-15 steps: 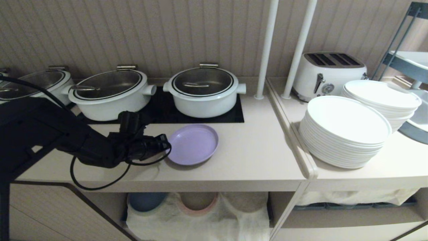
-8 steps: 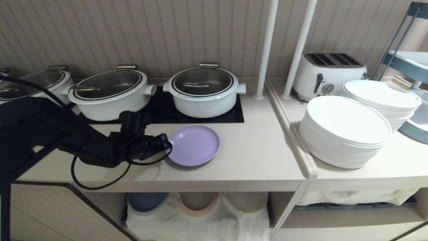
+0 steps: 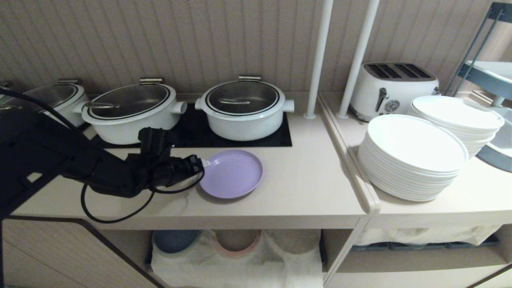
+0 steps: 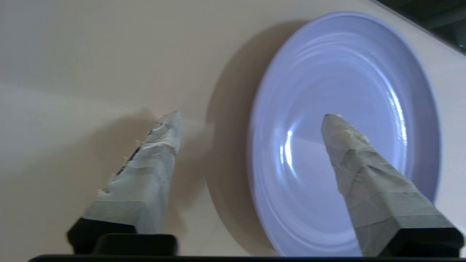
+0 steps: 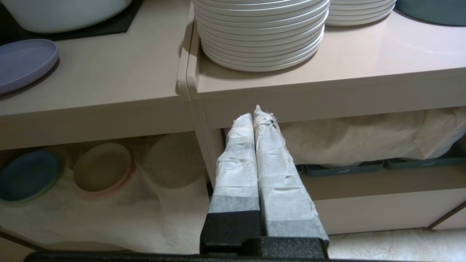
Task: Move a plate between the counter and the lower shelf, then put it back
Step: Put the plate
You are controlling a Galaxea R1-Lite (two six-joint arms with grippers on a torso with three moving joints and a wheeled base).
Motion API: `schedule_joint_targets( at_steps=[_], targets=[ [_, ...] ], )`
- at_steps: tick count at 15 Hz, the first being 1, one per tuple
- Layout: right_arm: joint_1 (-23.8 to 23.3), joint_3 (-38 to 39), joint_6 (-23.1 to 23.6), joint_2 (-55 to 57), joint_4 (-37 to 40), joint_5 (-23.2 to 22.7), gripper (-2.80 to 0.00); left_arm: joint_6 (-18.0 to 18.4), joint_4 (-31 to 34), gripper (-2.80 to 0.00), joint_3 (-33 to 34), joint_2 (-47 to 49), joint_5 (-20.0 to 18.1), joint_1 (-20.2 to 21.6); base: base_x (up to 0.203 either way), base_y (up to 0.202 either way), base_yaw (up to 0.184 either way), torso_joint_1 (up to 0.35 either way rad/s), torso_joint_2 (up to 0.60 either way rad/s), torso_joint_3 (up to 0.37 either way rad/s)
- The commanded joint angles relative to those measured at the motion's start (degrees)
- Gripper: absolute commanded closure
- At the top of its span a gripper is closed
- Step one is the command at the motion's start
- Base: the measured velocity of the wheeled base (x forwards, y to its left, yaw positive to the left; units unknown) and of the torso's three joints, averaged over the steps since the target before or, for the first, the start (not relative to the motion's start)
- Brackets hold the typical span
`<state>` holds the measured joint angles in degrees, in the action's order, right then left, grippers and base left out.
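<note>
The left gripper (image 4: 251, 116) has spread its fingers (image 4: 160, 145) wide since a second ago, letting go of the plate's near rim; the plate (image 3: 232, 173) lies flat on the table (image 3: 304, 188) almost where it was. One finger now stands outside the rim over bare table, the other above the plate's inside, neither pinching it. That reads as the release that ends a put-down, so the plate is on the counter; whether this closes the task or only its first half cannot be judged from here. Below and nearer than the fingers, the lower shelf (image 3: 236, 256) holds its cloth and small plate stacks. Beyond the fingers stands a white pot (image 3: 244, 110). The right gripper (image 5: 258, 116), fingers pressed together, hangs parked facing the cabinet front.
</note>
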<state>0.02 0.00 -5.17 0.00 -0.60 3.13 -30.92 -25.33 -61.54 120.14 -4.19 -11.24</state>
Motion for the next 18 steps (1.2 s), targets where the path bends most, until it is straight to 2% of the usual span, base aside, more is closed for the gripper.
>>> schedule_joint_targets(
  at_steps=[1, 7, 12, 13, 14, 18],
  targets=[
    [0.06, 0.0, -0.02, 0.0, -0.02, 0.03, 0.0, -0.2, -0.16, -2.8, 0.43, -2.57, -0.03, -0.01, 0.0, 0.0, 0.0, 0.0, 0.0, 0.0],
    [0.04, 0.0, -0.02, 0.0, -0.02, 0.03, 0.0, -0.11, -0.16, -2.8, 5.09, -8.76, 0.72, -0.01, 0.0, 0.0, 0.0, 0.0, 0.0, 0.0],
    [0.04, 0.0, -0.02, 0.0, -0.02, 0.03, 0.0, -0.02, -0.17, -2.8, 14.73, -17.59, 0.74, -0.17, 0.0, 0.0, 0.0, 0.0, 0.0, 0.0],
    [-0.02, 0.0, -0.02, 0.0, -0.02, 0.03, 0.0, -0.02, -0.19, -1.2, 16.59, -19.39, 0.75, -0.18, 0.0, 0.0, 0.0, 0.0, 0.0, 0.0],
    [-0.02, 0.0, -0.02, 0.0, -0.02, 0.03, 0.0, -0.02, -0.21, 0.0, 18.7, -21.36, 0.76, -0.18, 0.0, 0.0, 0.0, 0.0, 0.0, 0.0],
    [0.06, 0.0, -0.02, 0.0, -0.02, 0.03, 0.0, 0.04, -0.16, 0.0, 25.92, -29.39, 0.77, -0.19, 0.0, 0.0, 0.0, 0.0, 0.0, 0.0]
  ],
)
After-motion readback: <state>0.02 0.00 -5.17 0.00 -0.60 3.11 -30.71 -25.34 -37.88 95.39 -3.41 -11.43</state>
